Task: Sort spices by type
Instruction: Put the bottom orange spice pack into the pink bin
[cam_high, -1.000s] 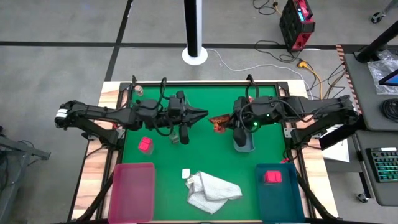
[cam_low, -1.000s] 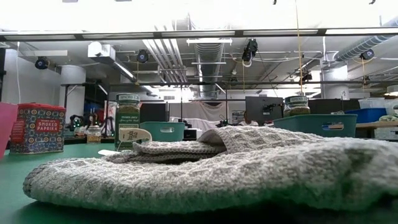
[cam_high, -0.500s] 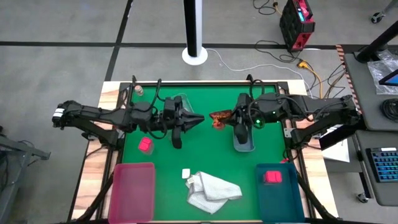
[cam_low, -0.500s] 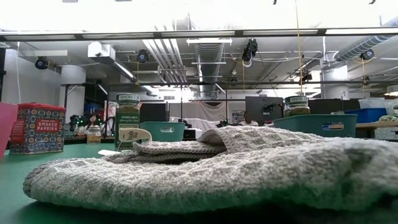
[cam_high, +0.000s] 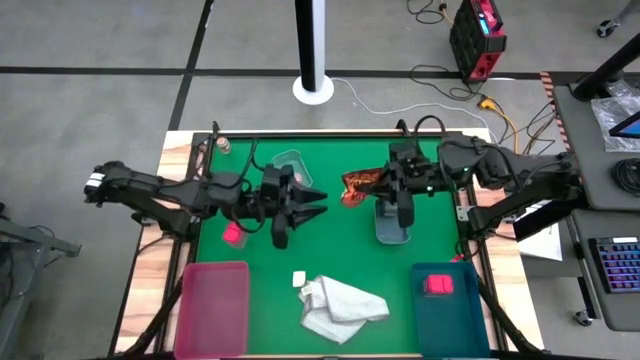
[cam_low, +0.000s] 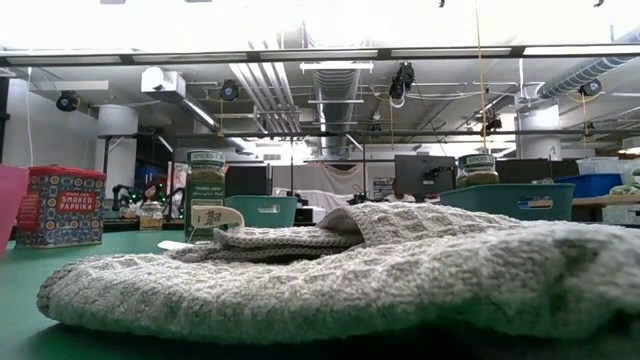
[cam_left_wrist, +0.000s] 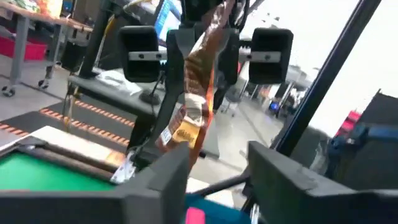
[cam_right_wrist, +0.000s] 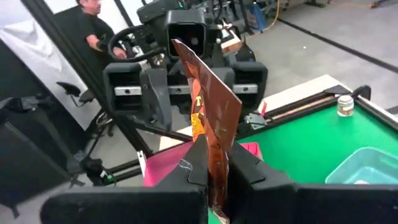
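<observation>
The packet (cam_high: 358, 187) hangs mid-table, above the green mat, pinched flat in the right gripper (cam_high: 372, 186). I'd carry it level to its tray and lower it before letting go. The left gripper (cam_high: 316, 197), just left of it, stands parted, touching nothing.

A: What does the right gripper (cam_right_wrist: 211, 171) hold?

B: A flat brown and orange packet (cam_right_wrist: 210, 121), pinched upright between its two dark fingers (cam_right_wrist: 254, 171), standing edge-on.

A: Beyond it?

B: The left gripper (cam_right_wrist: 186, 78) faces it, just behind the packet. A small jar (cam_right_wrist: 345, 105) stands at the far corner of the green table (cam_right_wrist: 305, 146), a pale blue-green tray (cam_right_wrist: 364, 167) nearer. A pink tray (cam_right_wrist: 160, 171) shows below the left arm.

A: Room?

B: A person (cam_right_wrist: 84, 28) in dark clothing, beyond the table.
</observation>
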